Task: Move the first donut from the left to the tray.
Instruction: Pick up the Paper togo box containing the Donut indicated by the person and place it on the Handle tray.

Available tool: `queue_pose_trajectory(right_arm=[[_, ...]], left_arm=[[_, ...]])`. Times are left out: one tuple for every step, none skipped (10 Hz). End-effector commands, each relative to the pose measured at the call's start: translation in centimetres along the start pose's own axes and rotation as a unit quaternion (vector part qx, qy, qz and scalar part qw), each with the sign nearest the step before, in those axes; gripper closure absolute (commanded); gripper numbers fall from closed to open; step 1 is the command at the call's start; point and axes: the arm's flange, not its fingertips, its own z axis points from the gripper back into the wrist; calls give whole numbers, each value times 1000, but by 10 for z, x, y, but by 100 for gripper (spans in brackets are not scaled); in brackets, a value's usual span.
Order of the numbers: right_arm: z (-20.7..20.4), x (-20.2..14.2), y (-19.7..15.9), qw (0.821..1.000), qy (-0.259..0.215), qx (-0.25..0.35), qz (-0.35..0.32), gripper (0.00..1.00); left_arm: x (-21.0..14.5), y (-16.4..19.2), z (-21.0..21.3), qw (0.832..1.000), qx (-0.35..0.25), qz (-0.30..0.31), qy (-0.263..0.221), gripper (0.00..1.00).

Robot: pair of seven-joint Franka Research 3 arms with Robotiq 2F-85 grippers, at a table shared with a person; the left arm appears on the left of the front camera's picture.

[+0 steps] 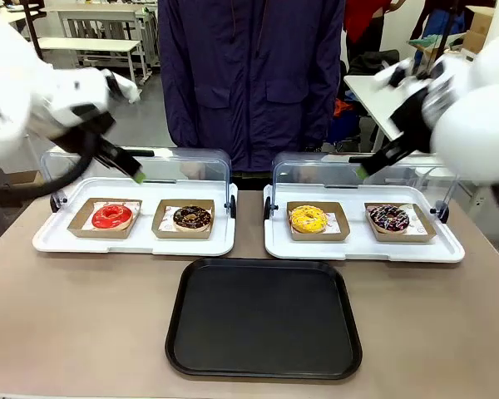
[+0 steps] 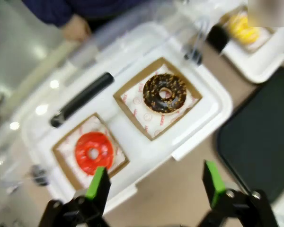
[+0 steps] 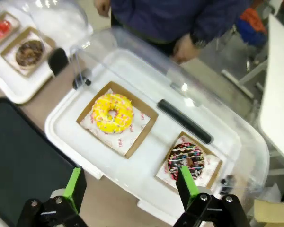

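My left hand [image 2: 155, 184] hovers with its green fingers spread wide and holding nothing. Below it is the ring donut with glossy bright red icing [image 2: 93, 152], at the lower left of the left wrist view. The donut lies flat in a small shallow brown cardboard dish [image 2: 58, 155] on a paper liner, at the left end of a white plastic tray [image 1: 133, 243] in the middle left of the front view. Its icing looks smooth, wet and unbroken, and the hole is clean.

The large flat black rectangular plastic tray [image 1: 264, 320] lies bare at the lower centre, across a strip of table [image 1: 83, 324].

I judge the icing to be the main risk: pads closing on the ring itself would smear or dent it. Gripping the dish's low wall leaves little to hold, so it could bend or slip, and any tilt might slide the donut out. The chocolate-brown donut [image 1: 192, 218] sits just beside it, and the raised clear domed lid [image 1: 183, 165] stands behind, so a wide approach could knock either one.

My right hand [image 3: 132, 185], fingers also apart and empty, hangs at the right.
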Motion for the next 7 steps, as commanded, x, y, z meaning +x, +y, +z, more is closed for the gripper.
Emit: queue_pose_trajectory(right_arm=[[49, -23, -47, 997, -34, 70, -4, 0], [71, -35, -72, 994, -49, 99, 4, 0], [82, -48, -99, 988, -64, 134, 42, 0], [86, -59, -122, 985, -62, 155, 54, 0], [87, -70, -141, 981, -77, 174, 49, 0], [86, -80, -149, 977, -81, 189, 54, 0], [86, -83, -146, 974, -105, 186, 71, 0]], left_arm=[[-6, 49, 30, 998, -58, -37, 14, 0], [-12, 70, 42, 993, -97, -65, 6, 0], [-24, 95, 52, 981, -155, -117, -9, 0], [-33, 112, 58, 966, -191, -169, -41, 0], [-40, 123, 61, 957, -205, -192, -71, 0], [-45, 128, 60, 962, -163, -206, -77, 0], [-42, 123, 54, 972, -122, -178, -90, 0]])
